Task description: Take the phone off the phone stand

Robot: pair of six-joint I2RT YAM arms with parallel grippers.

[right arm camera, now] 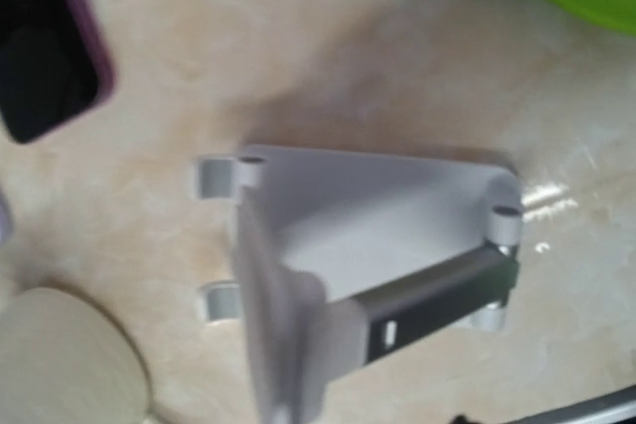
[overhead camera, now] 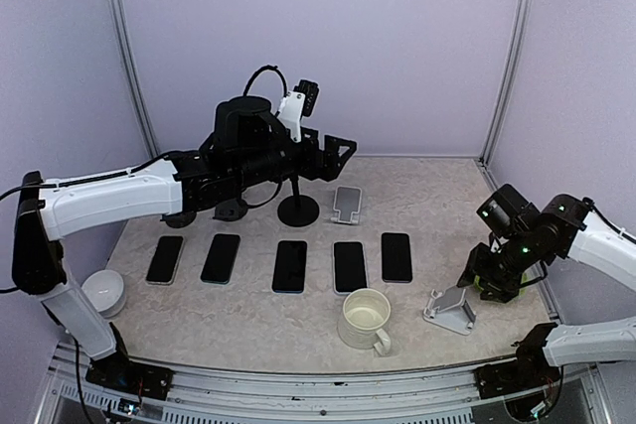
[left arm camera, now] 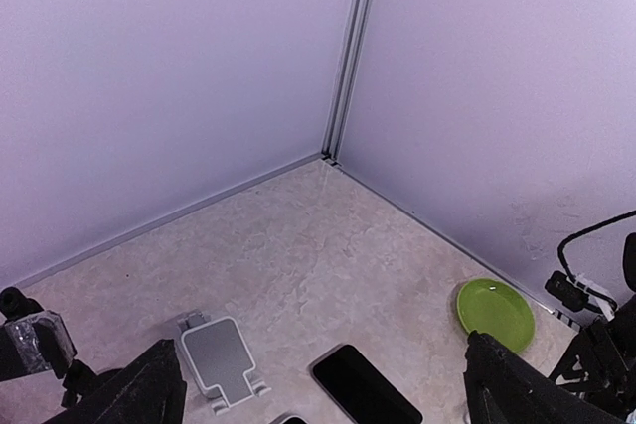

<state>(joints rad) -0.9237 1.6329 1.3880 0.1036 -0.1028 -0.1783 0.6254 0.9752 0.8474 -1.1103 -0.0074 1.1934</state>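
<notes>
My right gripper [overhead camera: 473, 279] hangs low, just above and beside the grey folding metal phone stand [overhead camera: 450, 309] on the near right part of the table. From no view can I tell whether its jaws are spread or pressed together, nor whether they touch the stand. The wrist camera gives me only a blurred close look down on the stand, its angled rest showing bare grey. Just behind that gripper a lime-green round plate [left arm camera: 495, 313] lies flat, mostly hidden under the arm from above. My left gripper [overhead camera: 343, 158] is held high over the back of the table, its fingers [left arm camera: 149, 389] spread wide in open air. A row of five dark-screened smartphones [overhead camera: 290, 266] lies flat on the beige marbled tabletop [overhead camera: 248, 320]. The rightmost smartphone [overhead camera: 397, 257] is the one nearest the stand and lies apart from it; which of the five is the task's phone I cannot tell. A cream ceramic mug [overhead camera: 366, 320] stands near the front edge, left of the stand. Farther back sit a second small grey stand [overhead camera: 347, 204] and a black round-based post [overhead camera: 298, 208], and a white bowl [overhead camera: 103, 293] rests at the far left.
</notes>
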